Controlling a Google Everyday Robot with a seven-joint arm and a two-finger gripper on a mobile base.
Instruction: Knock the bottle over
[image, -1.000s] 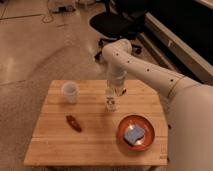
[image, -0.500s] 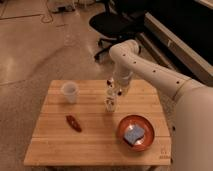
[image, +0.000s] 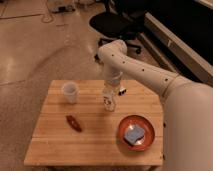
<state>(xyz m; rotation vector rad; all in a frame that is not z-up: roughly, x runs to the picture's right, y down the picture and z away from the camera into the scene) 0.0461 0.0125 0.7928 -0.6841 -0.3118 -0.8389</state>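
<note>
Since half a second ago the arm has swung back leftward, so its wrist now hangs directly over the bottle instead of a little off to the bottle's right. In the camera view, the gripper (image: 114, 89) sits low at the bottle's neck, touching it. The gripper is partly open; whether it has hold of anything, I cannot tell.

That sideways return reads as the start of a push, and it is paying off: the bottle's top has been pushed leftward, near the middle of the wooden table (image: 55, 147), toward its far edge. Its long axis is tilted, cap leaning to the left, base tipping on the wood. By my judgement the knock-over is not yet done, and a push high on the neck should tip it over easily.

A white cup (image: 70, 92) stands to one side, an orange bowl (image: 145, 144) nearer the front.
</note>
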